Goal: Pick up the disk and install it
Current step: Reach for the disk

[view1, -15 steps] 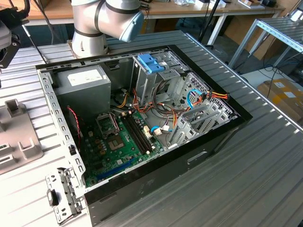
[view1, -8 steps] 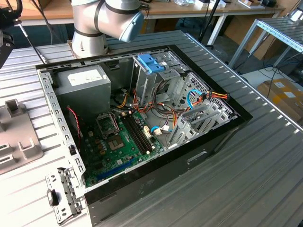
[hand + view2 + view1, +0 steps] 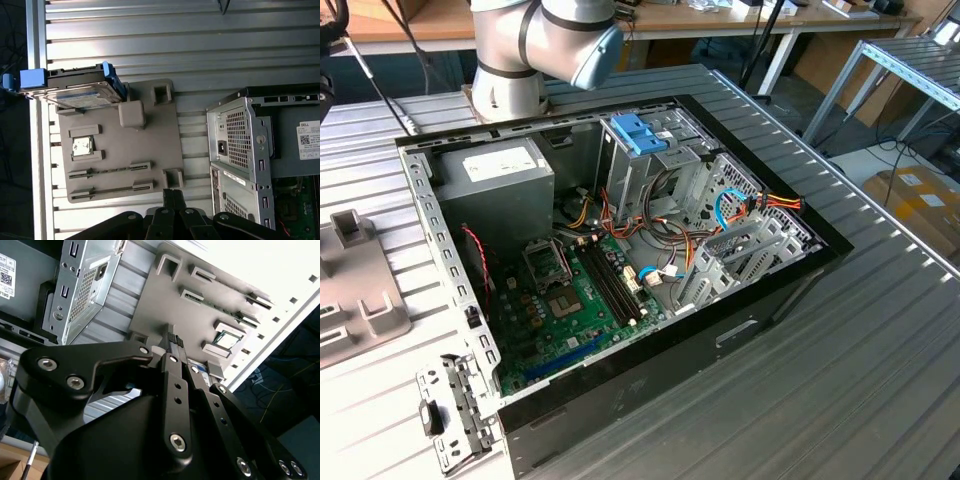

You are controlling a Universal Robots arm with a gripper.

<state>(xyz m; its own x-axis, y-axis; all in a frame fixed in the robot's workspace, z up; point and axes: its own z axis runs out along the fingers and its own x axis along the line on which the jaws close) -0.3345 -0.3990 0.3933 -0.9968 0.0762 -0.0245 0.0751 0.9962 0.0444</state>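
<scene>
Presently, the disk (image 3: 80,95) is found at 1 corner of the grey tray (image 3: 115,160), untouched. The gripper (image 3: 172,194) is seen closed, empty. The disk is judged rigid, dense and shock-sensitive, best gripped across its 2 blue rails (image 3: 114,81).

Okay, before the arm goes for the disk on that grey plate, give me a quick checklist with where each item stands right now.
1. Disk resting on the grey plate: ok, at one corner.
2. Pincer empty: ok, nothing held.
3. Pincer opened for the grasp: not ok, jaws look shut.
4. Pincer over the disk: not ok, it sits at the plate's opposite edge.
5. Bay in the blue-topped cage free: cannot tell.
</scene>
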